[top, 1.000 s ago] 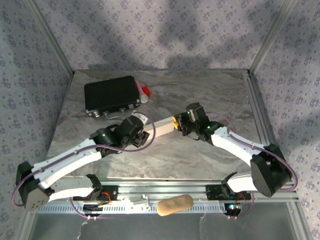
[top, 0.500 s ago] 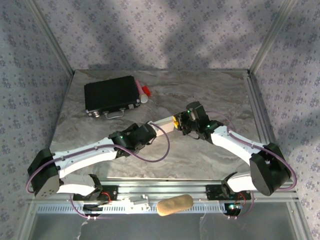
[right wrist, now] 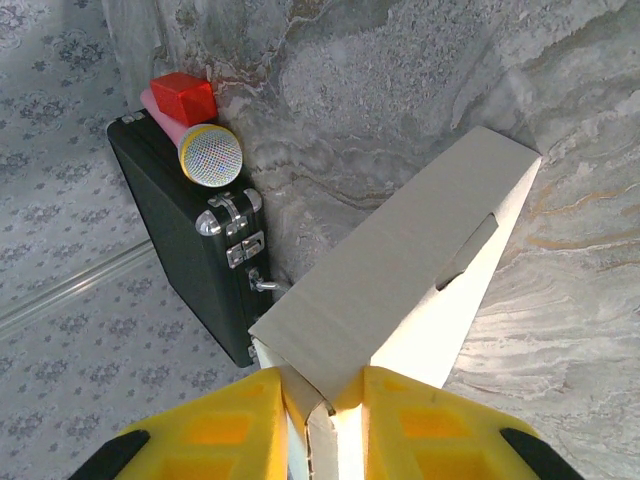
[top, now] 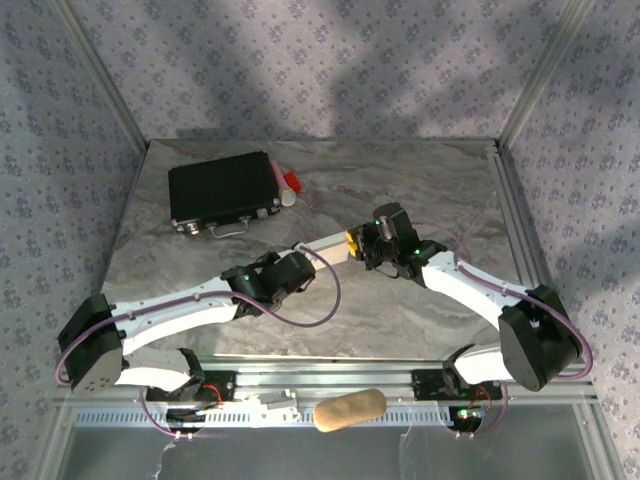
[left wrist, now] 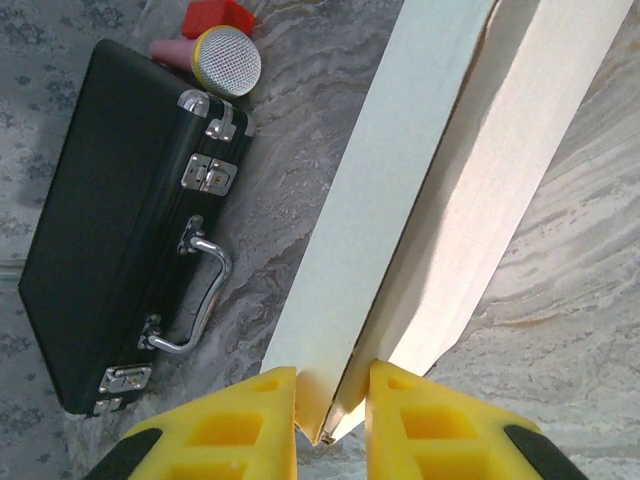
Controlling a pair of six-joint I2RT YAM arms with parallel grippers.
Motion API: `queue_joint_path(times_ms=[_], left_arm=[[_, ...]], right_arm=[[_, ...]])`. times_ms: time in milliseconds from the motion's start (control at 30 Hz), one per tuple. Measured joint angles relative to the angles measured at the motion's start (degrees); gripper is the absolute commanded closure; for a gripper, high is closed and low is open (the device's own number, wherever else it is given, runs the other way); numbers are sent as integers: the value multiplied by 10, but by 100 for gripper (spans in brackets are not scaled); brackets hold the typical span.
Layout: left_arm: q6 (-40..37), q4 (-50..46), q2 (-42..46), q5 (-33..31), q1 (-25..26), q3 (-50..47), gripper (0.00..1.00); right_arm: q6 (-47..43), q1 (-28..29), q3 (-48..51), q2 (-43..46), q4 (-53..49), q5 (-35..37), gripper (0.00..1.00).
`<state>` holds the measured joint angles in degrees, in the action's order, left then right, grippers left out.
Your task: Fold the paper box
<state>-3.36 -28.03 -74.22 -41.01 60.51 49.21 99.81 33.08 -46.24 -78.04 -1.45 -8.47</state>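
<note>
Our left pincer [left wrist: 332, 392] is drawn almost closed. Its two yellow fingers [left wrist: 240, 430] press on either side of one end of the paper box [left wrist: 400, 180], so that end is pinched between them. Our right pincer [right wrist: 322, 388] stands just as narrow on the opposite end, with a cardboard corner wedged between its pads. The box is thus held at both ends, and from above it shows as a pale bar stretched between the two pincers over the middle of the tabletop [left wrist: 570, 330], slanting from the left arm's side up toward the right arm's. Through the left wrist camera it looks like a long, half-formed sleeve: two white panels meet along a crease and spread apart away from the fingers. We judge that gripping both ends is meant to keep the long piece straight and steady while the panels are brought together along that crease, since thin cardboard held at one end alone would likely sag or twist. We cannot tell whether its underside rests on the tabletop or hangs just above it. Farther out, toward the far left corner, a black case [left wrist: 100, 230] with a metal handle lies flat, apart from the box. A microphone [left wrist: 228, 58] and a red block [left wrist: 215, 15] sit at its end, and none of these is touched.
</note>
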Motion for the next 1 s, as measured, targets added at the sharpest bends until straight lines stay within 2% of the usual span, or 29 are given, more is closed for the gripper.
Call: queue_joint_path(times_ms=[100, 267, 367, 433, 467, 533, 667, 833, 1000], left_arm=[[7, 9, -5, -5, 0, -1, 91], [14, 16, -12, -12, 0, -1, 89], [28, 17, -11, -8, 0, -1, 74], [52, 16, -3, 8, -1, -2, 52], [70, 11, 5, 17, -1, -2, 44], [116, 2, 38, 41, -2, -3, 36], [247, 2, 151, 117, -40, -4, 41], [434, 40, 274, 243, -155, -49, 43], [552, 65, 264, 349, -209, -85, 48]], right_arm=[[0, -1, 0, -1, 2, -1, 77], [-2, -4, 0, -3, 5, -1, 78], [-2, -5, 0, -4, 6, -1, 79], [-4, -5, 0, -4, 6, -1, 79], [-4, -5, 0, -4, 6, -1, 79], [-4, -5, 0, -4, 5, -1, 79], [-4, -6, -4, -8, 5, -1, 79], [-4, -6, -10, -14, 3, -1, 79], [-4, -6, -10, -14, 3, -1, 80]])
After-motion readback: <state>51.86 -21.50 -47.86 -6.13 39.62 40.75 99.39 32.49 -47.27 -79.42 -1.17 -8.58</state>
